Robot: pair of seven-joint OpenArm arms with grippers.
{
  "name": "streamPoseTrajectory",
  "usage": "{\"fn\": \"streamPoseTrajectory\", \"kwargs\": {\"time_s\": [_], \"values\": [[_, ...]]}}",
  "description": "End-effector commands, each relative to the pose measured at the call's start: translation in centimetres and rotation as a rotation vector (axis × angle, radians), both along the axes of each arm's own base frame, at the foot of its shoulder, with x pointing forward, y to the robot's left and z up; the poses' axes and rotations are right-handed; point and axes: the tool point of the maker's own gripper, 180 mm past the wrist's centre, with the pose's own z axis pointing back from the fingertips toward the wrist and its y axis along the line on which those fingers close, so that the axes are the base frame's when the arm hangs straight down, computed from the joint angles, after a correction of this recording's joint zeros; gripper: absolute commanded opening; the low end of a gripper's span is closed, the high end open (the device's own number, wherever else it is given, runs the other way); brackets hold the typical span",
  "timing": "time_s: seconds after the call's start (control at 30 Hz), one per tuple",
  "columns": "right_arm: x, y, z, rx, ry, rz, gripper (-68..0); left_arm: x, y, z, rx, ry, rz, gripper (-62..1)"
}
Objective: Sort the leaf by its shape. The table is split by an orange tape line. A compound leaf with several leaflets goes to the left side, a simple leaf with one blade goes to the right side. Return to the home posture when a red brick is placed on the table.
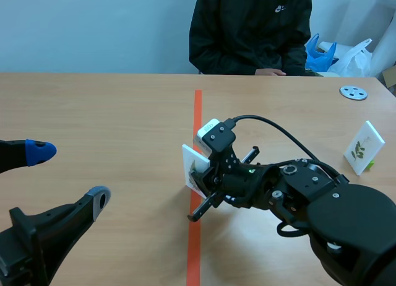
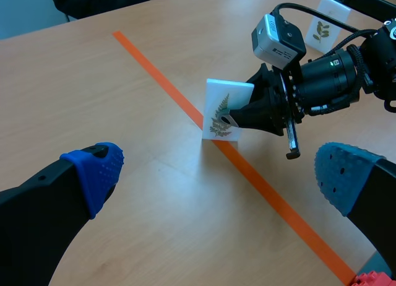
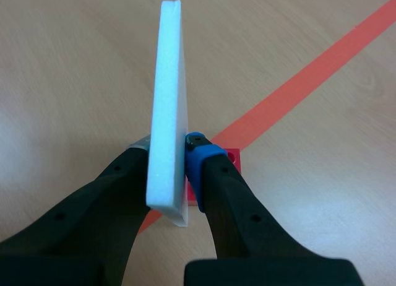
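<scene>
Your right gripper (image 3: 168, 151) clenched the fern card (image 2: 218, 106) upright, its lower edge at the orange tape line (image 1: 197, 112). Your left gripper (image 1: 69, 173) sat released, well apart, with tabletop (image 1: 136, 150) between them.

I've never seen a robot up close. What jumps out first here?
The right gripper is shut on an upright white card with a fern-like leaf picture, at the orange tape line. The left gripper hangs open on the left side, and a second leaf card stands far to the right.

Robotics lab: tape-marked table (image 1: 93, 112)
</scene>
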Motion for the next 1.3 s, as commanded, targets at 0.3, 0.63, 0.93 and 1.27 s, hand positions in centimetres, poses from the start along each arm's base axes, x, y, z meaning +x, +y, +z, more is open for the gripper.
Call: {"fn": "streamPoseTrajectory", "kwargs": {"time_s": [0.3,0.63,0.93,1.27], "values": [[2.1,-2.4,6.6,0.083,-0.104,-0.090,-65.8,0.2,-0.1,0.7,-0.022,-0.026,0.005,1.4],[2.7,-11.6,10.1,0.125,-0.116,-0.339,-65.8,0.2,-0.1,0.7,-0.022,-0.026,0.005,1.4],[3.7,-21.7,10.8,0.114,-0.139,-0.676,-65.8,0.2,-0.1,0.8,-0.023,-0.026,0.005,1.4],[4.4,-27.1,7.3,0.068,-0.086,-0.861,-65.8,0.2,-0.1,0.8,-0.023,-0.026,0.005,1.4]]}}
